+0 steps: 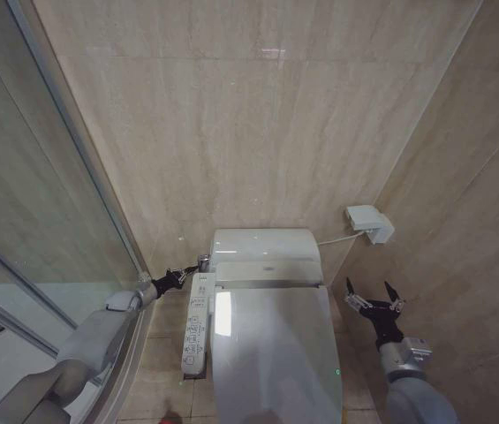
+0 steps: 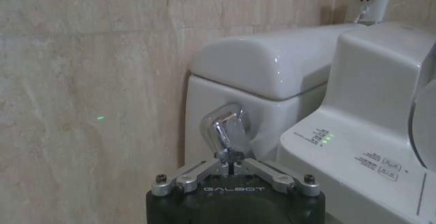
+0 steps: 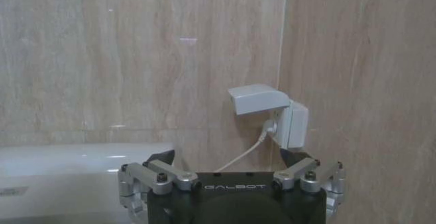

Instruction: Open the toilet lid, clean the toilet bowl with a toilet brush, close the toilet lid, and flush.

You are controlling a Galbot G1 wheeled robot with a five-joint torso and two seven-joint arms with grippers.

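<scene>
Jaws first, for your log: the left gripper has its fingers drawn together, tips meeting right at the chrome flush lever; the right gripper has its fingers spread wide with nothing between them.

Left of frame, head view: you see the glass shower door running down the left edge, and the left arm reaching from the lower left toward centre. Its gripper sits just left of the tank, above the narrow button panel. In the left wrist view, the closed tips touch the base of the lever on the tank's side wall; you cannot tell whether they pinch it or only press it.

Centre: the toilet lid lies down flat over the toilet bowl, glossy, filling the lower middle.

Right: the right gripper hovers beside the bowl, lower right, apart from it. Above it, a white wall socket with its cable sits on the corner wall.
</scene>
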